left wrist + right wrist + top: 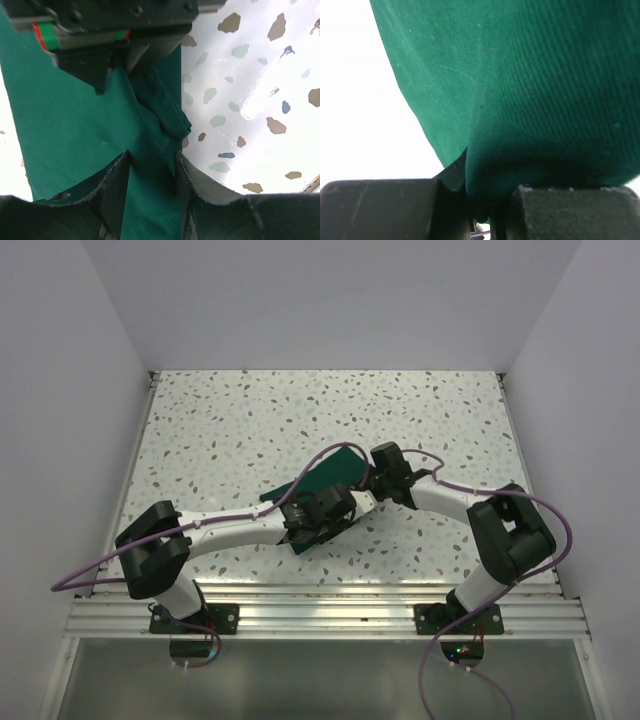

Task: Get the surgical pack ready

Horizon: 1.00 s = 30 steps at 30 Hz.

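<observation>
The dark green drape (325,478) lies as a spread-out sheet at the middle of the table, and both grippers meet at it. My left gripper (318,518) stands over its near end. In the left wrist view its jaws (152,165) stand narrowly apart with the green cloth (65,115) between them. My right gripper (372,485) is at the drape's right side. In the right wrist view it (487,200) is shut on a thick fold of the drape (545,90). It also shows in the left wrist view (115,35). Tray, scissors, forceps and gauze are out of view.
The speckled white table top (250,430) is walled at left, back and right by plain white panels (330,300). An aluminium rail (320,615) runs along the near edge with both arm bases on it. Purple cables (90,575) loop off each arm.
</observation>
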{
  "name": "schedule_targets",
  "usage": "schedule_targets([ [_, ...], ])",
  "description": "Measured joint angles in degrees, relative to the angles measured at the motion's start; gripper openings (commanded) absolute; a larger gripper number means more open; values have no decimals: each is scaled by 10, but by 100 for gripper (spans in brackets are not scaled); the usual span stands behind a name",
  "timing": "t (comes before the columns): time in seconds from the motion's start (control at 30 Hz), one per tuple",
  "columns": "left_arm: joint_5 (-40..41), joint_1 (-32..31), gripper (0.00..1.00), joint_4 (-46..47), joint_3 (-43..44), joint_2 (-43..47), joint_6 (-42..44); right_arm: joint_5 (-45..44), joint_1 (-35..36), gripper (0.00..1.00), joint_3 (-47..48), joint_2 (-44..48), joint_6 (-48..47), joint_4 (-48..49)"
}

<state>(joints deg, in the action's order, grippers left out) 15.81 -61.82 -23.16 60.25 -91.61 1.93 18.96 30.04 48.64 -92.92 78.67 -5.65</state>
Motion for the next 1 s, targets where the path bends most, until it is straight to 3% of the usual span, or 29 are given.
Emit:
schedule_targets([
  [0.1, -1, 0, 41, 4, -12, 0, 0, 0, 0, 15, 0, 0, 2, -2],
  [0.2, -2, 5, 25, 9, -13, -5, -3, 0, 0, 23, 0, 0, 2, -6],
  [0.23, -2, 10, 15, 11, -14, -7, -5, 0, 0, 25, 0, 1, 3, -8],
  [0.37, -24, 38, 0, 15, -18, -12, -10, 0, -4, 39, 0, 9, 3, -16],
  [0.43, -30, 48, 0, 16, -18, -12, -11, 0, -10, 53, 0, 16, 0, -24],
  [0.57, -41, 54, 0, 17, -18, -12, -11, 0, -34, 66, 3, 40, -20, -62],
  [0.83, -76, 60, 0, 3, 3, -17, -26, 0, -92, 70, 5, 121, -97, -161],
  [1.0, -103, 62, 0, -7, 33, -27, -34, 5, -94, 57, -7, 162, -146, -194],
])
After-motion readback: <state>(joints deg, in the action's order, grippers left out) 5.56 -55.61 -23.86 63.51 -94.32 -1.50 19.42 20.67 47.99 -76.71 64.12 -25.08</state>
